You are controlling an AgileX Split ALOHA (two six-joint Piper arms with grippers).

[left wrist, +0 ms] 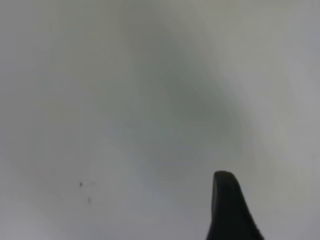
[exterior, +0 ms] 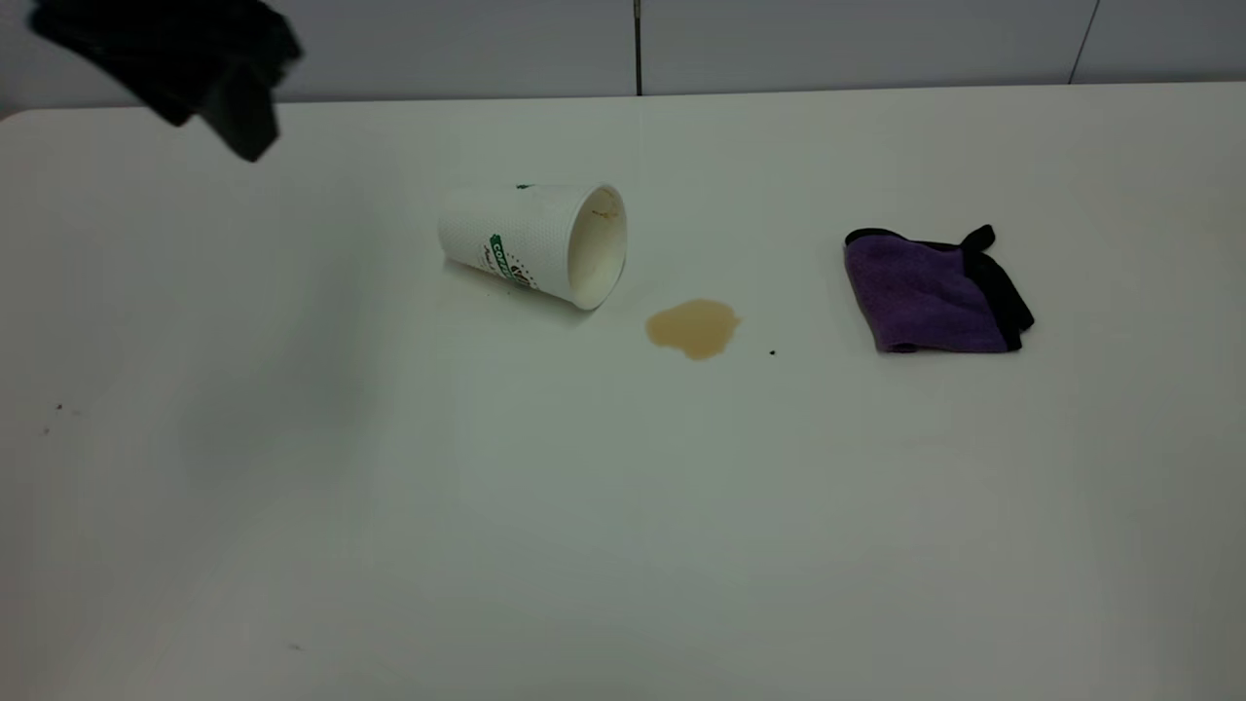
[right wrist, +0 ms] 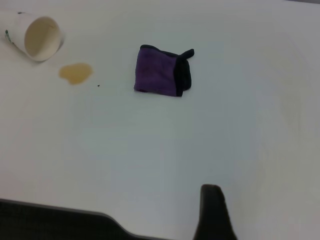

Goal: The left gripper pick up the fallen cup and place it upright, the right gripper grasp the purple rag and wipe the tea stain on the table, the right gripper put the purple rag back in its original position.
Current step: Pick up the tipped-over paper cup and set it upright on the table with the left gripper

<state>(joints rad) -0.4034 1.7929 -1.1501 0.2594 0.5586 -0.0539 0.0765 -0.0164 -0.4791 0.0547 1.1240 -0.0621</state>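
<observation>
Exterior view: dimpled white paper cup lying toppled, well apart from blurred black left gripper; finger spread unreadable.

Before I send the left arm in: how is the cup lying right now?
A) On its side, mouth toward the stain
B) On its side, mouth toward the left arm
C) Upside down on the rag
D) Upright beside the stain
A: the cup lies on its side on the table, its open mouth facing the tea stain, which sits between it and the purple rag.
</observation>
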